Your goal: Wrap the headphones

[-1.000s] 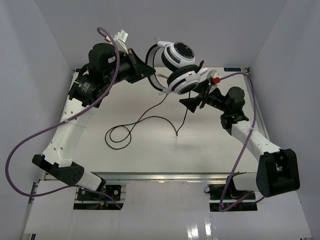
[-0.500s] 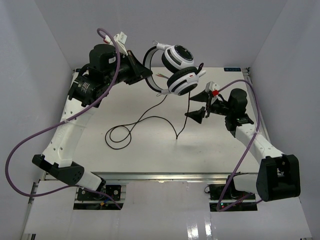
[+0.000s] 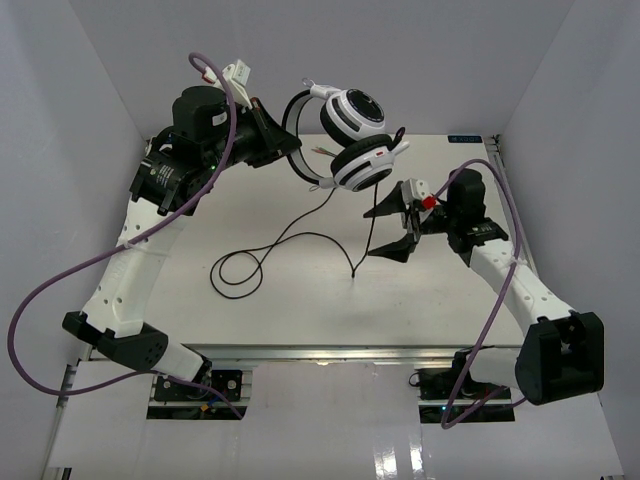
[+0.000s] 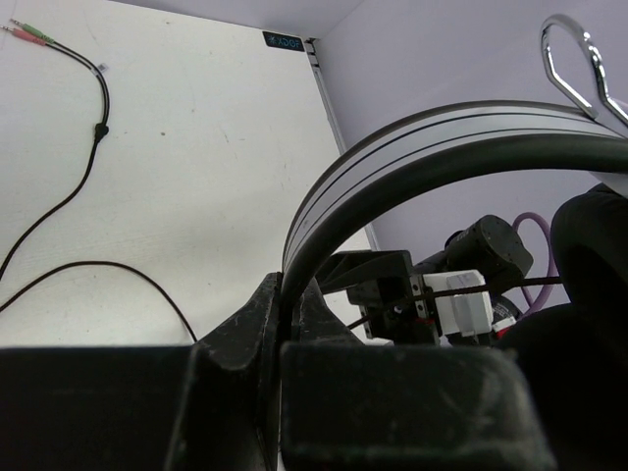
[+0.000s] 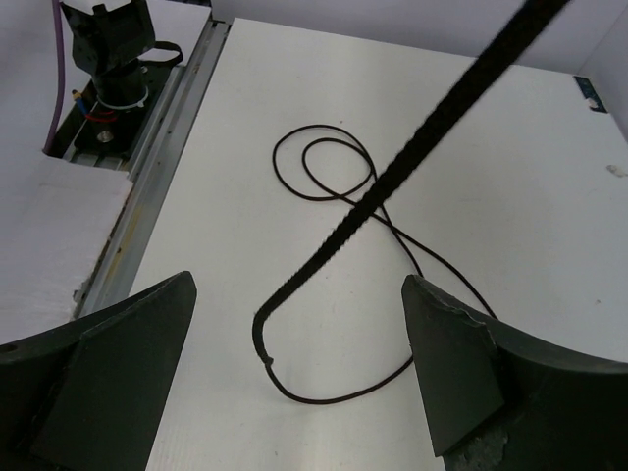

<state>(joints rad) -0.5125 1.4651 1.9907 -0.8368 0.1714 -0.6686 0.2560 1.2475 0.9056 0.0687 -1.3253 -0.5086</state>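
Headphones (image 3: 357, 138) hang clamped by the headband in the left gripper (image 3: 292, 150), their cord (image 3: 372, 228) dangling between the right gripper's (image 3: 391, 230) wide-spread fingers.

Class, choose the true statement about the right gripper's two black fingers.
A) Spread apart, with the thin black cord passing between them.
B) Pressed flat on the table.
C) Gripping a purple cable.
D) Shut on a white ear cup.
A: the right wrist view shows the right gripper wide open, the thin black cord of the black-and-white headphones running between its fingers.
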